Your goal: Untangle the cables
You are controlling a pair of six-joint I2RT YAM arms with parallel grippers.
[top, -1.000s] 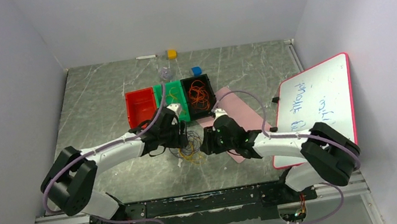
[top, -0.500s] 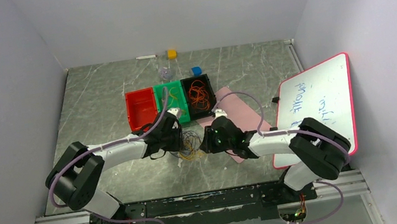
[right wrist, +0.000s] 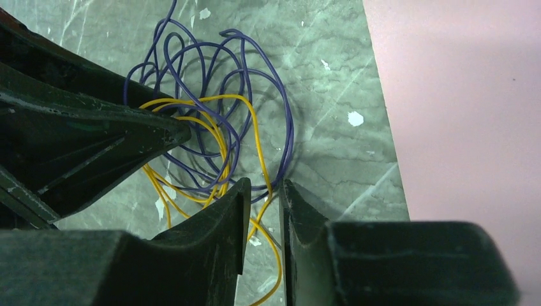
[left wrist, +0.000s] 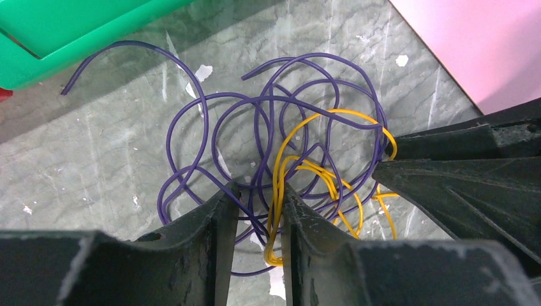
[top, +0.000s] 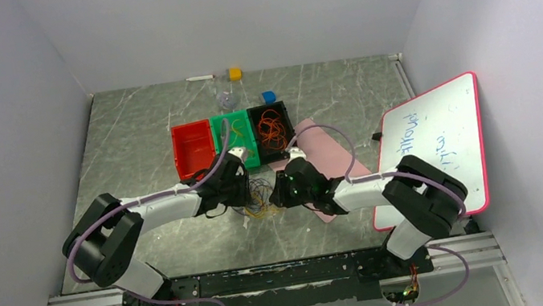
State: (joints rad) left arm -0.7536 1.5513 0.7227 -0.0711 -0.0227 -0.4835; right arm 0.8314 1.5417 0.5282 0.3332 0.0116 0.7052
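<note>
- The cables (top: pixel 262 197) lie as a small tangle on the marbled table (top: pixel 128 142), around the middle of it and a little toward the near edge. They are just in front of the green bin (top: pixel 231 118) and just left of the pink mat (top: pixel 334 161).
- In my left wrist view the tangle is mostly dark purple loops, with a few yellow loops on the side toward the mat.
- My left gripper (left wrist: pixel 259 190) is down at the tangle's left side with only a narrow gap between its jaws. Purple and yellow strands run through that gap, but I cannot tell if they are pinched.
- My right gripper (right wrist: pixel 265 185) is at the tangle's right side, tips close to the left one. Its jaws are nearly together too. One yellow strand passes between them, and I cannot tell whether it is clamped.
- More orange cables (top: pixel 273 128) sit in the black bin (top: pixel 268 106), which is at the right end of a row, with the green bin in the middle and a red bin (top: pixel 191 126) on the left.
- A whiteboard (top: pixel 432 137) leans at the table's right edge.
</note>
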